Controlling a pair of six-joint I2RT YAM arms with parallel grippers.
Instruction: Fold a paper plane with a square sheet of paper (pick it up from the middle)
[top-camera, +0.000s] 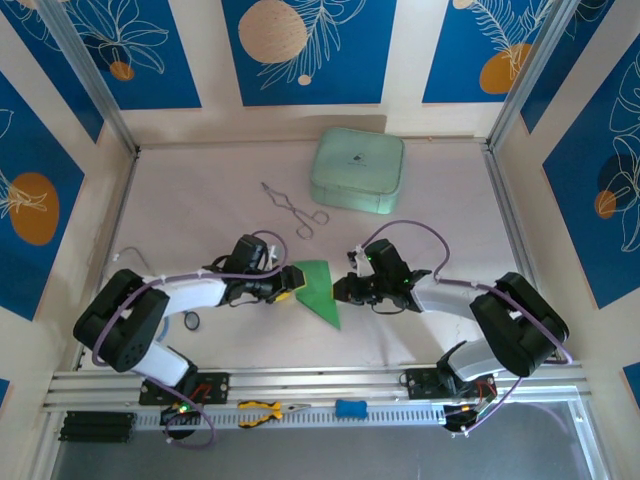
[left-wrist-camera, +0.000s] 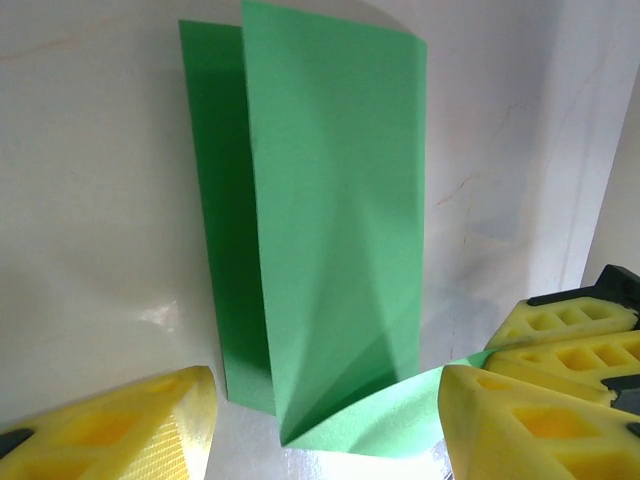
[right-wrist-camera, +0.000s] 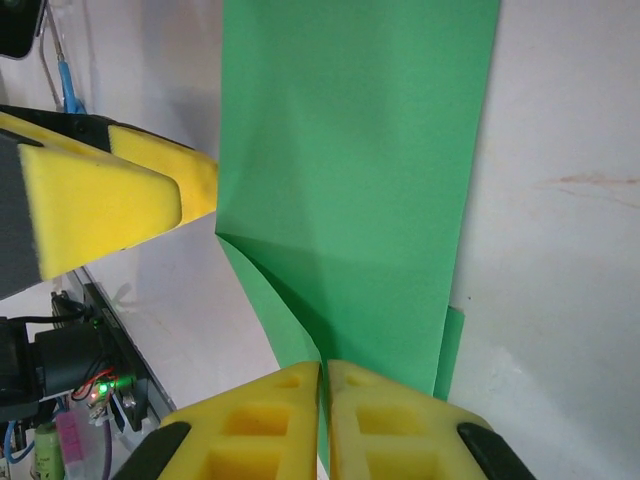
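From above, the thin bright green sheet of paper (top-camera: 318, 288), already folded into a long wedge with its point toward the arms' bases, lies on the pale table (top-camera: 200, 210) between the two arms. The left gripper (top-camera: 287, 283) is at its left edge and the right gripper (top-camera: 347, 290) at its right. In the left wrist view the sheet of paper (left-wrist-camera: 335, 220) shows overlapping layers and diagonal creases. One corner curls up between the left gripper's (left-wrist-camera: 325, 400) yellow foam fingers (left-wrist-camera: 120, 430), which stand well apart and clamp nothing. In the right wrist view the right gripper (right-wrist-camera: 325, 395) has its two fingers pressed together, with the near edge of the sheet of paper (right-wrist-camera: 350, 150) pinched in the seam. One left finger (right-wrist-camera: 110, 195) hovers just beside the paper's side. This looks like a middle fold, with the plane's wings not yet formed. The right arm seems to anchor the sheet while the left is free. The next move probably calls for the left fingers to take the lifted corner, carry it over to the centre crease and press it flat without dragging the sheet out of the pinch.
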